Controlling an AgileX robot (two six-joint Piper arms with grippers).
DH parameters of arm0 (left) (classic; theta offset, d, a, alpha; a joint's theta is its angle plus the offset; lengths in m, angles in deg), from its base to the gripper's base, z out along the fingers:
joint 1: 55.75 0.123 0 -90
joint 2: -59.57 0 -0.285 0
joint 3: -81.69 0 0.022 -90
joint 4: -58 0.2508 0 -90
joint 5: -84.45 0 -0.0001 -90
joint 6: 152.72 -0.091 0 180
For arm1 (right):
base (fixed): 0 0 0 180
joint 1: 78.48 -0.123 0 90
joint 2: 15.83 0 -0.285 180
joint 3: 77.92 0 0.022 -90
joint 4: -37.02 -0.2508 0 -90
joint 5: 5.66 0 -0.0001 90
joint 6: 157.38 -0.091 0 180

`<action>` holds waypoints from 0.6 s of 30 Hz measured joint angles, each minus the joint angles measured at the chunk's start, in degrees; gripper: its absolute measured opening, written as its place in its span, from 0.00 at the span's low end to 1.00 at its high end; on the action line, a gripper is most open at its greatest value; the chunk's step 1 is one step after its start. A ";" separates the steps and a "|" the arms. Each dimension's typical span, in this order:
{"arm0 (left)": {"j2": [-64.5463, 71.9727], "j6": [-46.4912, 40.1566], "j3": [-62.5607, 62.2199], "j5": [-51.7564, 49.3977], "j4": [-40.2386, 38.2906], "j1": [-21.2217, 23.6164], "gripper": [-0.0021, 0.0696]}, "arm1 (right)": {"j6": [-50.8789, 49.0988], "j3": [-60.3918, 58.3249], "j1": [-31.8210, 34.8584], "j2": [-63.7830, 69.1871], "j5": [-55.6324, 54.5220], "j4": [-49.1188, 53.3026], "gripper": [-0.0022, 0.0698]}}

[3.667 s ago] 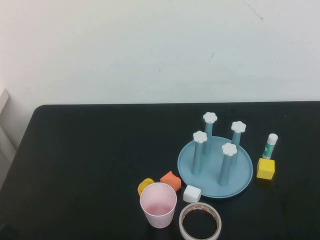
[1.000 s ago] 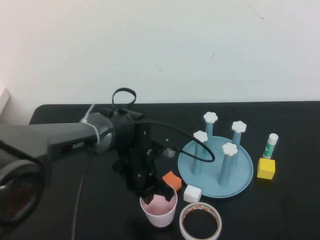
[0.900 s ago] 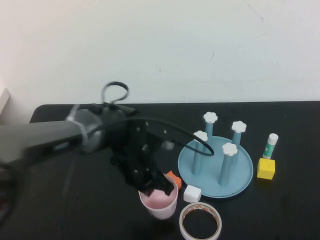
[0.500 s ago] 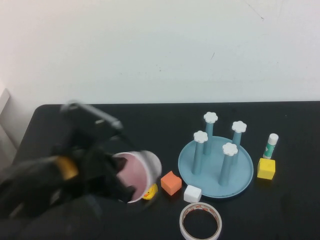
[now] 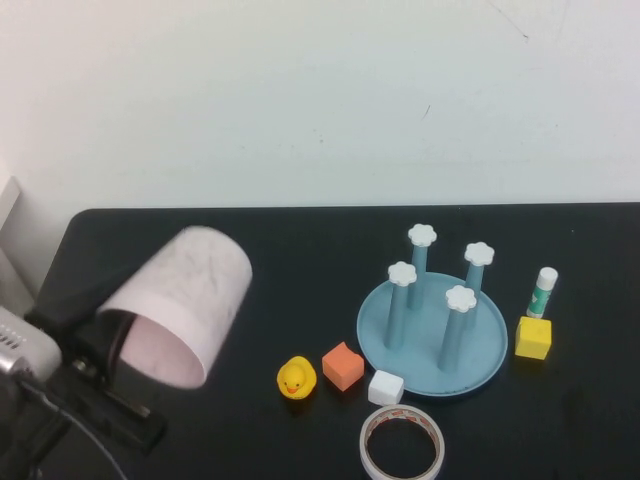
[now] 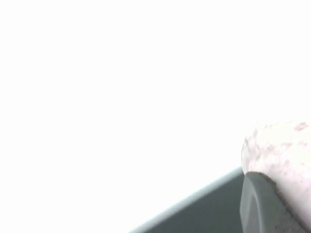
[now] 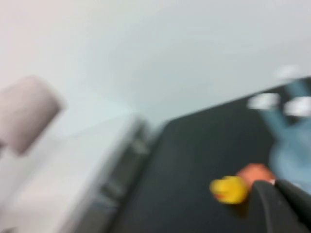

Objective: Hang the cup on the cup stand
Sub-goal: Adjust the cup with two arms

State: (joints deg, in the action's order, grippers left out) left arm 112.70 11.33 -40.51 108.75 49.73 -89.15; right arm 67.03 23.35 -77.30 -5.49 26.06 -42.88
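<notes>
Carrying step: left hand (image 5: 105, 350) pinching the cup (image 5: 180, 303) aloft, tilted. Next, across to the cup stand (image 5: 432, 335), inverted over a peg. Right hand (image 7: 286, 204) only partly seen, pressed together.

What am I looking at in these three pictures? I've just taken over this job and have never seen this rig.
It is a two-armed table robot. The high view looks down from the robot's side; the other two come from cameras on each wrist. The left gripper, low at the left, holds the pink cup tipped on its side, lifted off the black table. The right gripper shows only as a dark blur in its own wrist view. On the table stand the blue cup stand, a rubber duck, orange, white and yellow blocks, a tape roll and a glue stick.
</notes>
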 joint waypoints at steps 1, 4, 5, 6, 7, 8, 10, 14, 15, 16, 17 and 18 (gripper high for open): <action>0.00 -1.21 0.10 2.33 0.22 0.00 0.04 | 3.58 0.00 0.00 1.86 1.65 -4.53 0.03; 1.14 -3.40 0.43 9.02 0.75 0.00 0.04 | 9.99 1.06 0.00 8.36 7.34 -11.50 0.03; 1.79 -3.50 0.43 11.55 0.86 0.00 0.04 | 10.88 2.08 0.00 10.52 9.05 -12.12 0.03; 3.15 -3.50 0.43 15.82 0.86 0.00 0.04 | 12.17 5.89 0.00 16.28 13.56 -14.09 0.05; 4.00 -3.32 0.43 17.96 0.75 0.00 0.04 | 12.99 7.69 0.00 19.31 15.84 -14.96 0.07; 4.89 -3.03 0.43 19.93 0.75 0.00 0.04 | 13.70 9.13 0.00 21.81 18.14 -15.40 0.11; 6.57 -1.57 0.43 22.96 0.52 0.00 0.04 | 13.69 12.63 0.00 28.14 22.48 -15.79 0.25; 10.14 2.75 0.43 27.37 0.36 0.00 0.04 | 10.36 18.54 0.00 39.86 28.21 -16.05 0.63; 11.06 3.74 0.43 28.41 0.36 0.00 0.04 | 9.13 19.74 -0.27 42.17 29.14 -16.05 0.73; 11.95 4.59 0.43 29.24 0.36 0.00 0.04 | 7.97 21.68 -0.78 45.45 29.58 -16.05 0.82; 12.81 5.31 0.43 30.39 0.36 0.00 0.04 | 7.10 23.11 -1.64 47.49 29.70 -16.05 0.86; 13.58 6.17 0.43 31.30 0.36 0.00 0.04 | 6.44 25.07 -2.76 49.90 29.56 -16.05 0.90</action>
State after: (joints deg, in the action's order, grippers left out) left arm 126.27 17.50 -40.08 140.05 50.09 -89.15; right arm 73.47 48.42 -80.06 44.41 55.62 -58.93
